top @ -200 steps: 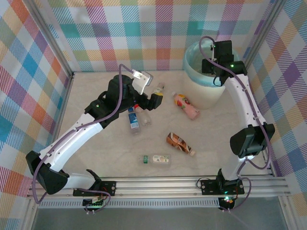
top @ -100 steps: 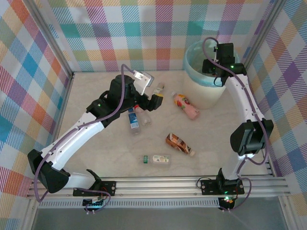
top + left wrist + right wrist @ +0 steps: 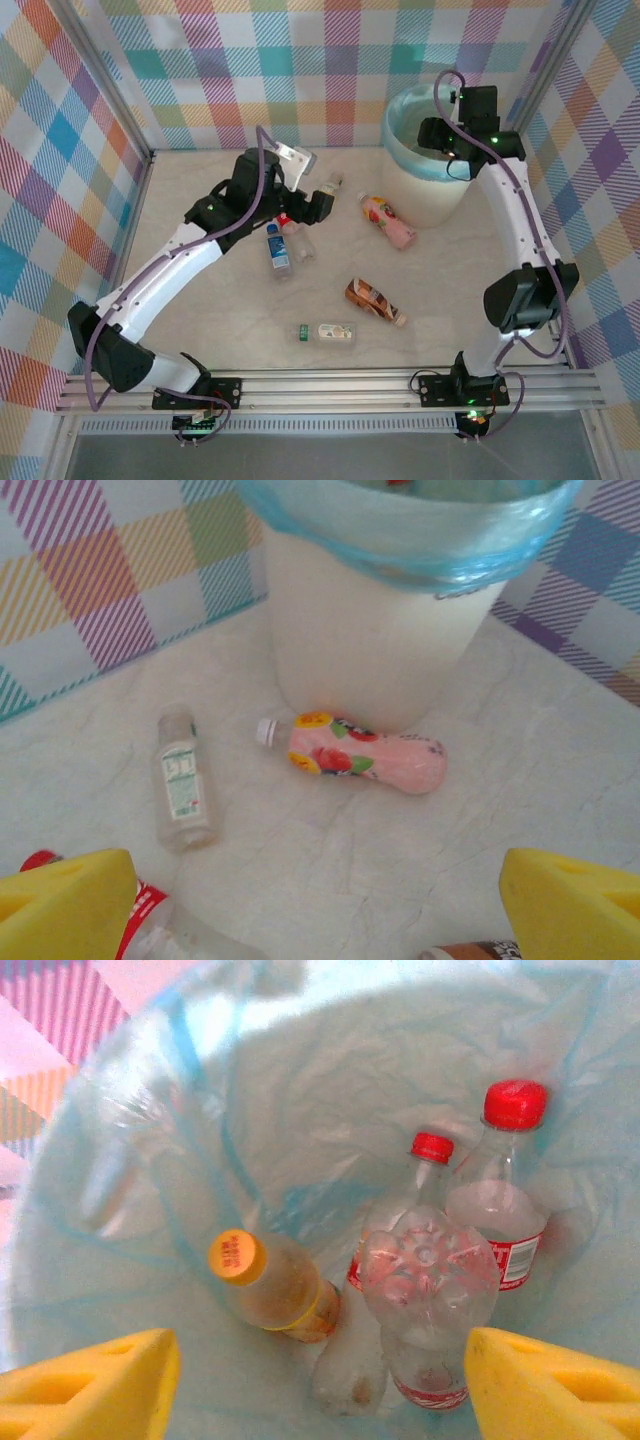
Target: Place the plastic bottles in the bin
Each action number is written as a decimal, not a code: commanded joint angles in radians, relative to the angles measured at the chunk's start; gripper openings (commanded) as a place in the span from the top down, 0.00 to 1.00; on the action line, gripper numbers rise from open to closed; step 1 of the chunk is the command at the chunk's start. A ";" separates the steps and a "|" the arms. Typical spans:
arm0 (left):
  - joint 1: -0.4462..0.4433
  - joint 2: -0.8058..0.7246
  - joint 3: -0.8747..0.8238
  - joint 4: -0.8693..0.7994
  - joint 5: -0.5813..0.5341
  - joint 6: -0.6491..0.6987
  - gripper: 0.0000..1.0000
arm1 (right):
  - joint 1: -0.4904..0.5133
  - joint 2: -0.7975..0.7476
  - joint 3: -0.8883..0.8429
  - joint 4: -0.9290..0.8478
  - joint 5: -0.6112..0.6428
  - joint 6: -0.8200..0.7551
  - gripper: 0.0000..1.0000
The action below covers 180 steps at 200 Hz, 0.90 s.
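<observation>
Left gripper hangs over the table from the top, near a blue-label bottle and a clear bottle just beside it. Right gripper hangs over the bin. A pink bottle lies close to the bin. A brown bottle and a green-label bottle lie nearer the arms. None of these are in the bin yet.

From the left wrist, the yellow pads are spread wide with nothing between them. The pink bottle lies on its side right in front of the bin. A small clear bottle lies to its left. A red-label bottle sits by the left pad.

From the right wrist, the yellow pads are wide apart too and hold nothing. Down in the pale green bag lie an orange-cap bottle and some red-cap bottles.

I think these bottles are light. The thin clear ones may squash if squeezed hard. They are round and smooth, so they can roll or slip. The best place to grab is across the fat middle, not the little cap.
</observation>
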 commanded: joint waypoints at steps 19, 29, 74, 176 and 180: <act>0.116 0.095 0.041 -0.106 0.027 -0.208 0.07 | 0.065 -0.109 0.033 -0.012 -0.026 0.016 0.25; 0.151 0.137 0.058 -0.133 0.061 -0.259 0.06 | 0.095 -0.121 0.032 -0.011 -0.016 0.007 0.25; 0.326 0.400 0.193 -0.196 0.247 -0.466 0.12 | 0.222 -0.162 0.006 -0.001 -0.014 -0.036 0.25; 0.373 0.789 0.446 -0.301 0.238 -0.610 0.18 | 0.251 -0.224 -0.103 0.015 -0.019 -0.086 0.24; 0.373 0.787 0.439 -0.298 0.237 -0.611 0.18 | 0.251 -0.225 -0.107 0.019 -0.018 -0.087 0.24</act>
